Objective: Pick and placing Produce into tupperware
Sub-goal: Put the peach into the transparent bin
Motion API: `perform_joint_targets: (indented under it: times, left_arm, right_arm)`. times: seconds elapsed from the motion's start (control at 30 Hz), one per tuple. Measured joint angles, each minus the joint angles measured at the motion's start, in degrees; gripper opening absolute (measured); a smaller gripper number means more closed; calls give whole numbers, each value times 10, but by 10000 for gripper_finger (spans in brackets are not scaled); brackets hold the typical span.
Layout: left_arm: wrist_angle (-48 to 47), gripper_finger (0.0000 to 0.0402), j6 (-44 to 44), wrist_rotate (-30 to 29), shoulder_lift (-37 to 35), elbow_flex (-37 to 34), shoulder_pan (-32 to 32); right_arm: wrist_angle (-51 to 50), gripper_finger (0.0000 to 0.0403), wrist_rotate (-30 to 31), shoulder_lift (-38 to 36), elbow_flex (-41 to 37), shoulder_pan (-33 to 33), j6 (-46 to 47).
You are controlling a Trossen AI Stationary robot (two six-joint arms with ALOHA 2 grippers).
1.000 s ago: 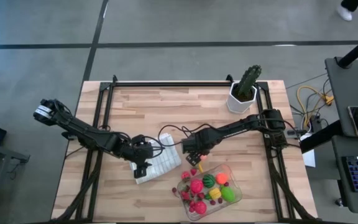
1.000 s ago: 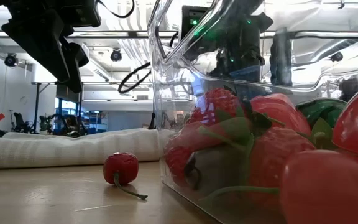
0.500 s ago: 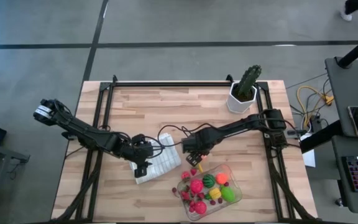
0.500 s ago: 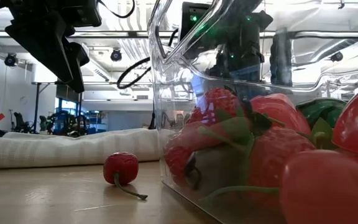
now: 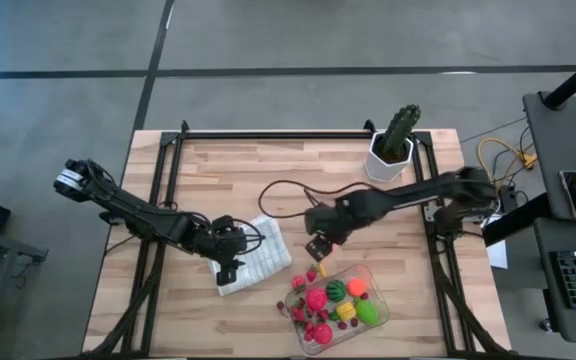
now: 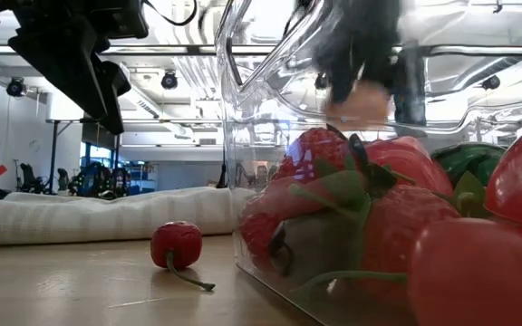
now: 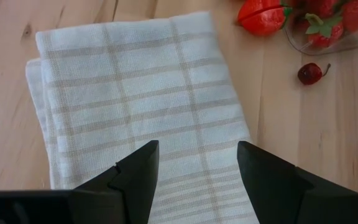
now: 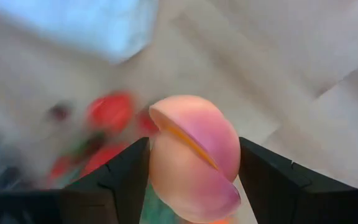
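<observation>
The clear tupperware (image 5: 356, 269) stands near the table's near edge, right of centre, with several red, green, yellow and orange produce pieces inside. My right gripper (image 5: 319, 245) hovers just beyond its far-left corner, shut on a pink-orange toy fruit (image 8: 194, 155). A cherry (image 6: 175, 244) and a red fruit (image 7: 263, 15) lie on the wood beside the container. My left gripper (image 7: 197, 152) hangs open above the white checked cloth (image 5: 260, 262), touching nothing. My right gripper pinches the pink-orange fruit between its two fingers (image 8: 120, 177), one on each side of its rounded body (image 8: 166, 168). The fruit is lifted clear, above the level of the container's rim (image 6: 356, 104).
The folded cloth (image 7: 142, 93) lies flat on the table to the left of the container. A dark green cactus in a white pot (image 5: 396, 140) stands near the far right corner. Black frame rails run along the table's left, right and far edges. Bare wood lies behind the cloth.
My right gripper has risen with the pink-orange fruit and shifted slightly toward the table's right, its arm swinging quickly enough to blur. In the low view the fruit now shows above the strawberries, behind the container wall. My left arm has kept still.
</observation>
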Motion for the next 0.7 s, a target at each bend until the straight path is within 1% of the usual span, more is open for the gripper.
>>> perform_joint_targets:
  times: [0.07, 0.13, 0.2, 0.3, 0.4, 0.5, 0.7]
  left_arm:
    - [2, 202, 0, 0, 0, 0, 0]
    - [3, 202, 0, -1, 0, 0, 0]
    - [13, 202, 0, -1, 0, 0, 0]
    - [25, 202, 0, -2, 0, 0, 0]
    - [46, 202, 0, -3, 0, 0, 0]
    - [65, 202, 0, -5, 0, 0, 0]
    - [97, 202, -1, -6, 0, 0, 0]
  right_arm:
    - [3, 220, -27, -33, 0, 21, 14]
    - [3, 220, -42, -64, 0, 49, 35]
    - [3, 220, -43, -93, 0, 83, 60]
    - [6, 220, -42, -117, 0, 138, 105]
    - [16, 220, -32, -117, 0, 191, 152]
    - [22, 220, -27, -99, 0, 231, 179]
    - [36, 220, -27, -46, -1, 270, 219]
